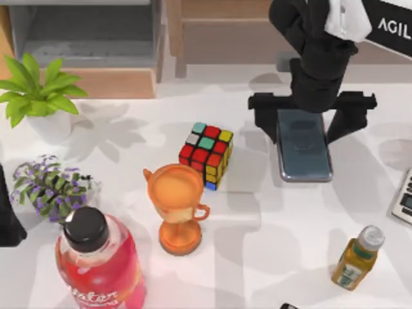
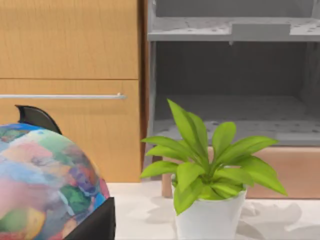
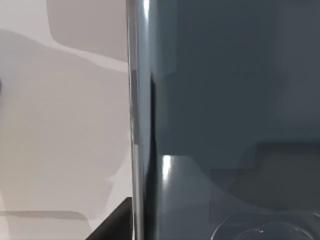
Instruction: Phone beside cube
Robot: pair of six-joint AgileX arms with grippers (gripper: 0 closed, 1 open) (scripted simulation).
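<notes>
The phone (image 1: 304, 153) lies flat on the white table, right of centre, its long side running front to back. Its dark glossy screen (image 3: 225, 100) is seen close up in the right wrist view. My right gripper (image 1: 306, 120) is closed on the phone's far end, one black finger on each side of it, holding it. The cube (image 1: 206, 154) stands to the phone's left with a strip of bare table between them. My left arm (image 1: 8, 215) is parked at the table's left edge.
An orange trophy cup (image 1: 177, 207) stands in front of the cube. A red drink bottle (image 1: 98, 265) is front left and a small yellow bottle (image 1: 358, 259) front right. Two potted plants (image 1: 40, 96) (image 1: 51, 187) are at the left, a keyed device (image 1: 405, 196) at the right edge.
</notes>
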